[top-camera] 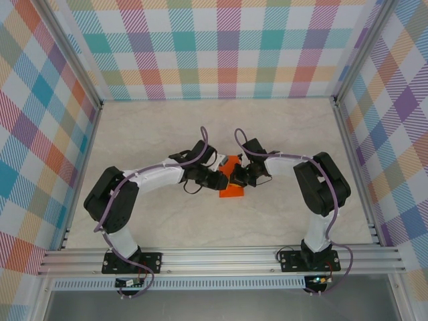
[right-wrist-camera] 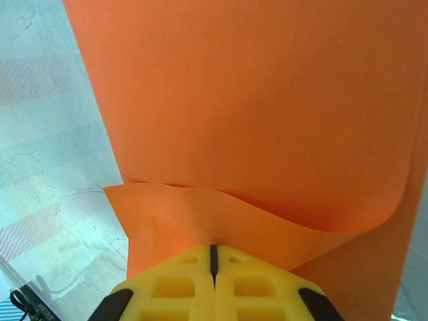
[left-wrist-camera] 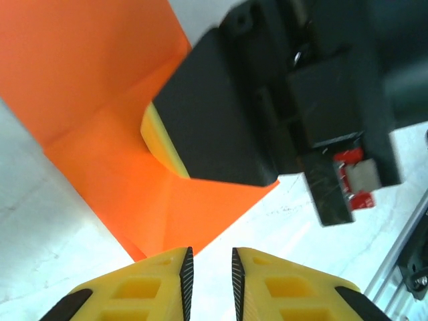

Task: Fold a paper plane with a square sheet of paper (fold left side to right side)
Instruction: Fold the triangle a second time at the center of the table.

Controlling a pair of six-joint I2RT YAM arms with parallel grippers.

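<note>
Here, the square sheet of paper (top-camera: 233,190), partly folded and curling, lies near the middle of the bench (top-camera: 167,127), between the two hands. Right hand (right-wrist-camera: 214,257): fingers pressed together, pressing down on the sheet inside its edge. Left hand (left-wrist-camera: 209,267): fingers a narrow gap apart, nothing between them, just beside a corner of the sheet; bare bench shows through the gap.

Orange paper (top-camera: 232,190), pastel plaid walls (top-camera: 227,47), beige table (top-camera: 200,127)
</note>
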